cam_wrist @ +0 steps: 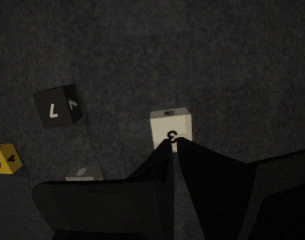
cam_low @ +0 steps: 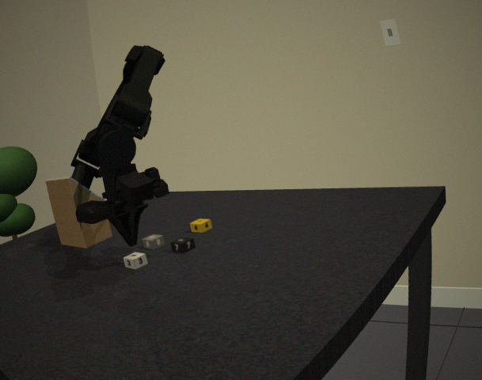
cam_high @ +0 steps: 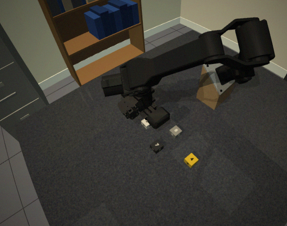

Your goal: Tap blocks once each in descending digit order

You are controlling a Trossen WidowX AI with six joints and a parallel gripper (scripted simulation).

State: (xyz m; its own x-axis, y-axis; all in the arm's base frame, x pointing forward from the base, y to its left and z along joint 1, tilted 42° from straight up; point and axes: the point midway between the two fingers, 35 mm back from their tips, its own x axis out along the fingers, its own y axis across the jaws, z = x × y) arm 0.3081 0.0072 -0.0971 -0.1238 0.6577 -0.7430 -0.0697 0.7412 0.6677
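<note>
My gripper is shut with nothing between its tips, just above the white block. The white block shows a 3; the arm partly covers it in the top view and the tips overlap its edge in the wrist view. The black block shows a 7. The grey block shows a 0 and is partly hidden by the gripper in the wrist view. The yellow block shows a 4.
A wooden block with a slanted grey top stands near the arm's base. A bookshelf with blue books and a grey cabinet stand beyond the table's edge. A green plant is at the left of the exterior view.
</note>
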